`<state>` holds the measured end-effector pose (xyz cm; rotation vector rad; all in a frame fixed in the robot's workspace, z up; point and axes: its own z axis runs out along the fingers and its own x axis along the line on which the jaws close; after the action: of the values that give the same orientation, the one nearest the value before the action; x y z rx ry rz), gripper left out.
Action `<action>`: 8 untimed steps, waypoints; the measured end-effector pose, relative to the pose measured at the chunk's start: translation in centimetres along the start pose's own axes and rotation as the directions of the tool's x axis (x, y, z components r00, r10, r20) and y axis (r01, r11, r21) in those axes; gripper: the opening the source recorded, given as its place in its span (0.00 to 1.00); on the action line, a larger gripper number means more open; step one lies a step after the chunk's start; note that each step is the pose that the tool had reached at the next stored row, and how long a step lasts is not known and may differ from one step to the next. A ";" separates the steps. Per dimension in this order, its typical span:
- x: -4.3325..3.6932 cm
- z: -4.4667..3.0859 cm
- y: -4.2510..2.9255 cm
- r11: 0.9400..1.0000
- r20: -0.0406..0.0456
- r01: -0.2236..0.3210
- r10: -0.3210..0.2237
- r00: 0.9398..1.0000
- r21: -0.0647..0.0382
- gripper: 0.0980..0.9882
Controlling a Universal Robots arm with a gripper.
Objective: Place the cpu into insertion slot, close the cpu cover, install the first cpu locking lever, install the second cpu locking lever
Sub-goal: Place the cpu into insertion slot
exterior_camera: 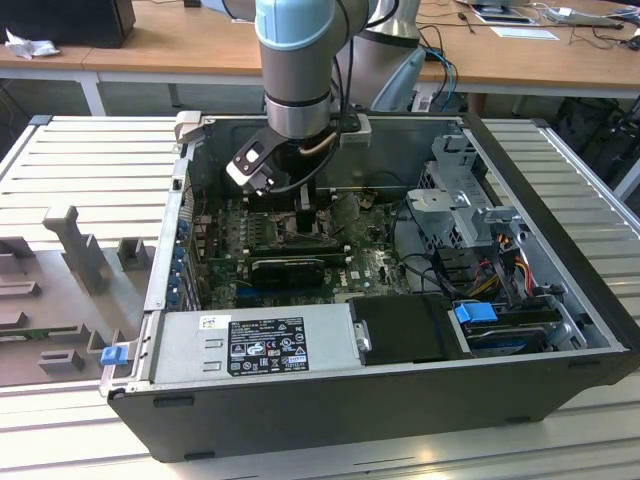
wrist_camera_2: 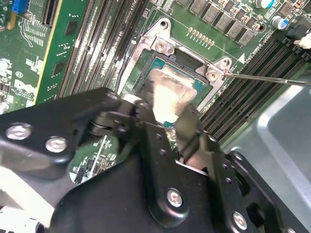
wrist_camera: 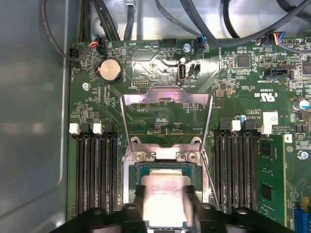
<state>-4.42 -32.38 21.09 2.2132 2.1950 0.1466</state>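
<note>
My gripper (exterior_camera: 305, 215) reaches down into the open computer case over the motherboard. In both wrist views its black fingers sit on two opposite edges of the cpu (wrist_camera: 164, 194), a pale silver square, and are still closing on it. The cpu (wrist_camera_2: 170, 90) lies in or just above the insertion slot (wrist_camera: 146, 167), whose dark rim (wrist_camera_2: 187, 56) frames it. The cpu cover (wrist_camera: 165, 96), a thin metal frame, stands swung open behind the slot. A thin wire locking lever (wrist_camera_2: 267, 78) sticks out unlatched beside the slot, and the first wrist view also shows this lever (wrist_camera: 208, 177).
Long black memory slots (wrist_camera: 92, 170) flank the socket on both sides. A grey power supply (exterior_camera: 255, 345) lies at the case front, and a drive cage (exterior_camera: 460, 200) with cables (exterior_camera: 500, 270) is at the exterior view's right. Grey foam trays (exterior_camera: 60, 290) sit on the exterior view's left.
</note>
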 end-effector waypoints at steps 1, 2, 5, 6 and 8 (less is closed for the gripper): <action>0.00 -0.05 0.01 1.000 0.001 0.000 0.000 1.000 0.000 0.27; -0.02 -0.13 0.01 1.000 0.003 0.000 0.000 1.000 0.000 0.21; -0.02 -0.27 0.03 1.000 0.006 0.001 -0.001 1.000 0.000 0.07; -0.02 -0.31 0.03 1.000 0.007 0.001 -0.001 1.000 0.000 0.01; -0.01 -0.41 0.03 1.000 0.007 0.001 -0.001 1.000 0.000 0.01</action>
<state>-4.42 -32.41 21.51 2.2096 2.1922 0.1388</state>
